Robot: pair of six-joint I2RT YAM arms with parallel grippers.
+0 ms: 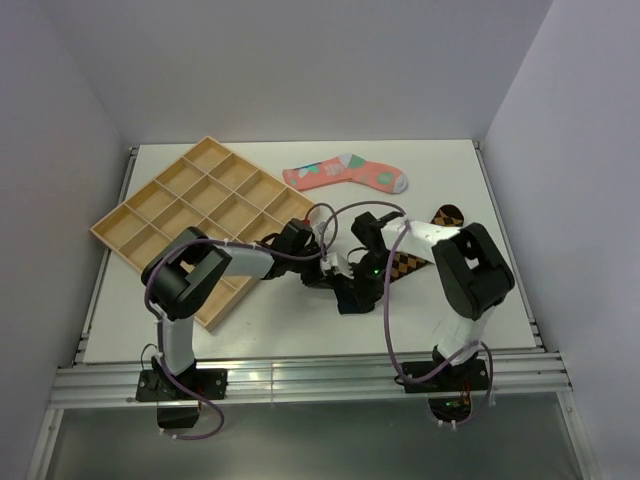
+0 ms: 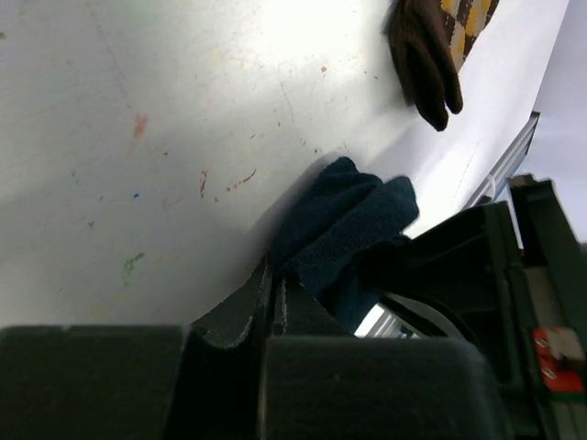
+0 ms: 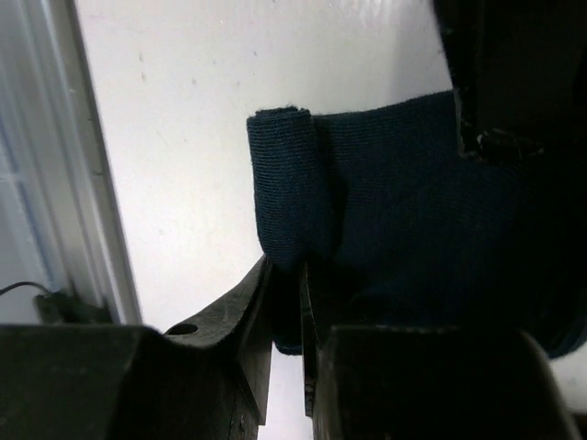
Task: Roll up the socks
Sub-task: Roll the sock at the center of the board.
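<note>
- Navy sock (image 2: 353,220): lies on the tabletop (image 1: 300,330) near the front edge, between the two arms; one end is turned over into a short tight roll (image 3: 282,174) and the rest lies flat, so the rolling looks begun but far from finished
- Left arm (image 1: 235,258): reaches in from the left, low over the tabletop; left jaws are together at one edge of the navy sock and appear to nip a thin fold of it, probably to anchor the flat end while the other end is turned
- Right arm (image 1: 470,265): bends in from the right to meet the same sock; right jaws are nearly together and clamped on the fabric just beside the roll, a hold that suits winding the roll onward
- Brown-and-orange diamond sock (image 1: 410,265): flat on the tabletop partly under the right arm, dark toe pointing away, apart from the navy sock; untouched, likely waiting its turn
- Pink sock (image 1: 345,175): flat toward the far side of the tabletop, well apart from both arms, not yet rolled
- Wooden tray (image 1: 100,233): many compartments, set at an angle on the left; no socks can be seen in it, so it may be meant for the finished rolls
</note>
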